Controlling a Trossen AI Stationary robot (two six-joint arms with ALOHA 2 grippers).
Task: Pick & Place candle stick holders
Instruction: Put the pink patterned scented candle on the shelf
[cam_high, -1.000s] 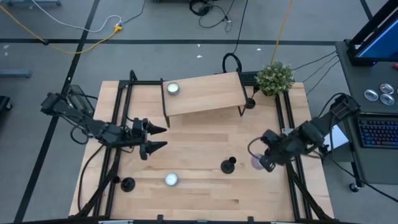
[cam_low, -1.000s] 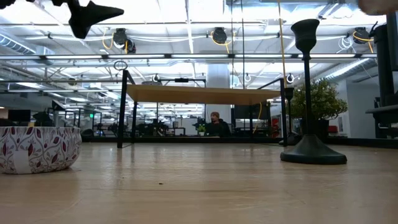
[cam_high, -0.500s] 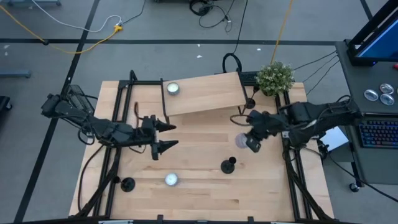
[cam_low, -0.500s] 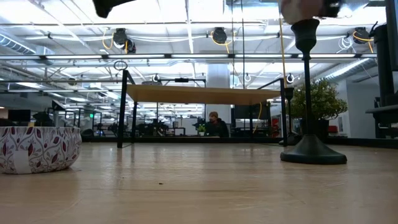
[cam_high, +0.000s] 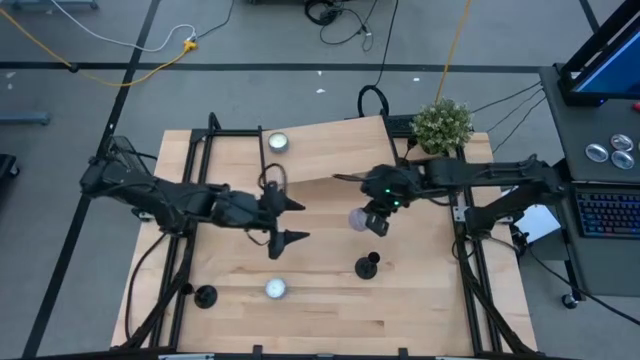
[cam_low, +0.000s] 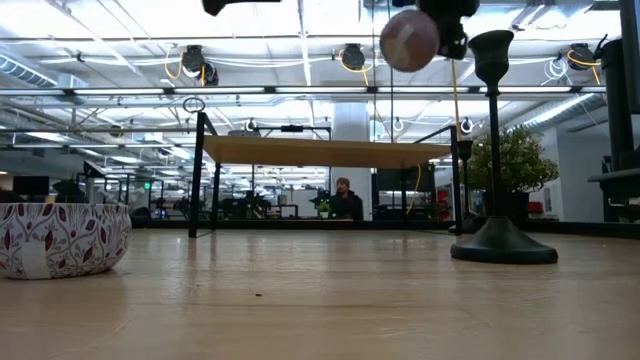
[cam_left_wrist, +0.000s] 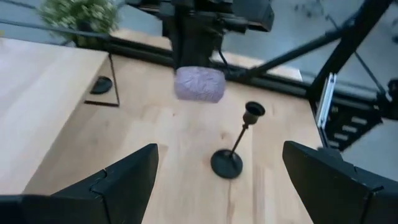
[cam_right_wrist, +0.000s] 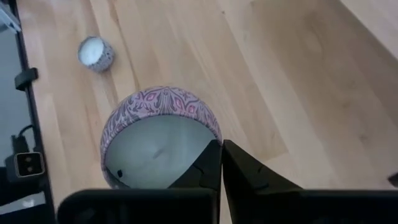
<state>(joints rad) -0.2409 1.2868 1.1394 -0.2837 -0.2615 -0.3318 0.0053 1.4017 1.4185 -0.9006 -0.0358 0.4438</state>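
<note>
A black candle stick holder (cam_high: 368, 265) stands upright on its round base at mid-table; it also shows in the low view (cam_low: 497, 150) and the left wrist view (cam_left_wrist: 233, 149). A second holder (cam_high: 205, 295) stands near the front left. A third (cam_left_wrist: 101, 85) sits by the raised shelf's leg. My right gripper (cam_high: 372, 217) is above the table's middle, shut on a patterned candle tin (cam_high: 356, 218). My left gripper (cam_high: 292, 221) hangs open and empty left of it, its fingers pointing toward the first holder. My right gripper pinches the patterned tin by its rim (cam_right_wrist: 213, 142), one finger over the pale inside and one outside the wall. The fingers reach in from the table's right, slanting down. The tin (cam_low: 408, 40) is lifted clear of the table and tipped.
A raised wooden shelf (cam_high: 330, 150) stands at the back with a candle tin (cam_high: 277, 142) on it. Another patterned tin (cam_high: 275, 289) sits near the front edge, and it also shows in the low view (cam_low: 60, 240). A potted plant (cam_high: 442, 124) stands at the far right corner.
My right gripper has carried the patterned tin from the table's right side toward the left and far edges, keeping it shut in the fingers and clear of the table. My left gripper has moved toward the table's right, staying open.
</note>
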